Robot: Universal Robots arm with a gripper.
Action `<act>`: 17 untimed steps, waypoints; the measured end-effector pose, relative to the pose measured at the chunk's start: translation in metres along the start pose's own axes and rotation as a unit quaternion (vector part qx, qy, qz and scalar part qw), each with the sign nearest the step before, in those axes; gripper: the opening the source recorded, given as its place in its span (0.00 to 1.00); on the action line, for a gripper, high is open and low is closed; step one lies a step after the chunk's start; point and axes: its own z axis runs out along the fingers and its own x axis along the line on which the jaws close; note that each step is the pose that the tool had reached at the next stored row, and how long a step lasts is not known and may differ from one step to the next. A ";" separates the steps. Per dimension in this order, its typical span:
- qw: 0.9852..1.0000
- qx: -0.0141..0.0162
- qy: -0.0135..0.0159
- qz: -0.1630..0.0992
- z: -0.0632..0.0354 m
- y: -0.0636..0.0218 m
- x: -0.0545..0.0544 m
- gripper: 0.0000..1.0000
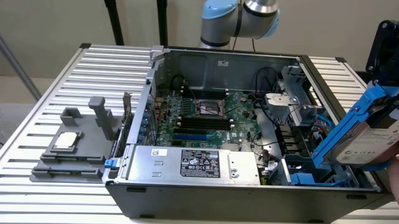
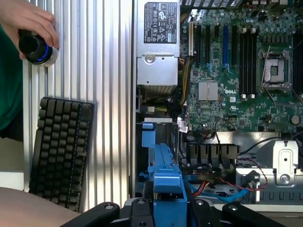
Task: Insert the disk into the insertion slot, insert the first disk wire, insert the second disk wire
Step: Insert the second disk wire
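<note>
The disk (image 1: 372, 140), a silver drive with a white label in a bright blue frame (image 2: 166, 175), hangs tilted above the open computer case at the exterior view's right. My gripper (image 2: 168, 208) is shut on the frame's end. Under it, at the case's near right corner, lies the insertion slot (image 1: 307, 173), a dark grey bay with blue rails (image 2: 148, 135). The disk is above the bay, not inside it. A blue cable (image 2: 222, 193) and thin red and black wires (image 2: 251, 171) lie loose beside the bay.
The silver power supply (image 1: 193, 163) borders the bay, and the green motherboard (image 1: 209, 116) fills the case's middle. On the slatted table stand a grey fixture (image 1: 78, 149) and a black keyboard (image 2: 61, 151). A person's hand (image 2: 26, 16) rests on a black knob.
</note>
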 end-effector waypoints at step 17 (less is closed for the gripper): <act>1.000 0.009 0.000 0.000 0.0000 0.0002 0.000 0.32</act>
